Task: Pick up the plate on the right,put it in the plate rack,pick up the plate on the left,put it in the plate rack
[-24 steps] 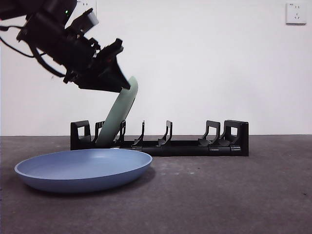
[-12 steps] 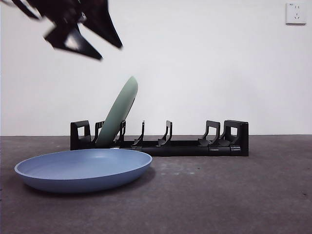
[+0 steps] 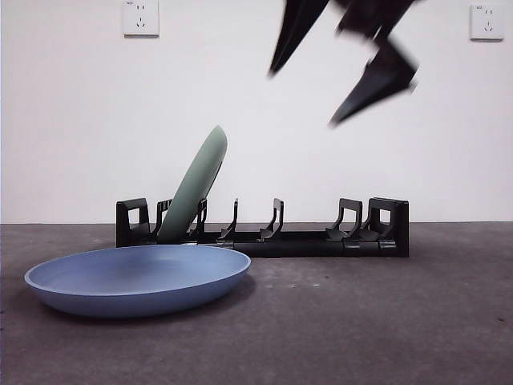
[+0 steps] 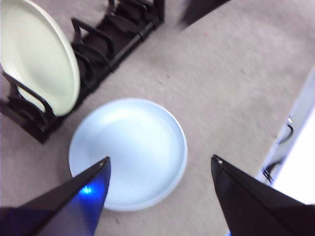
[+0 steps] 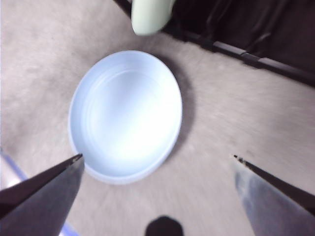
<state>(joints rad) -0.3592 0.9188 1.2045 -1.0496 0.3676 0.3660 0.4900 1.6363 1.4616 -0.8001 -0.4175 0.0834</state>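
The right tool (image 5: 157,167) hangs above the blue plate (image 5: 125,115) with its jaws spread wide and nothing between them; the left tool (image 4: 160,169) is likewise released and empty, also high over that plate. The blue plate (image 3: 138,278) lies flat on the bench (image 3: 385,321), just in front of the plate rack (image 3: 321,237). A pale green plate (image 3: 195,186) already leans in a slot near one end of the rack. The first plate looks done; I judge the second pickup is starting. Next, one tool must descend and pinch the blue plate's rim.
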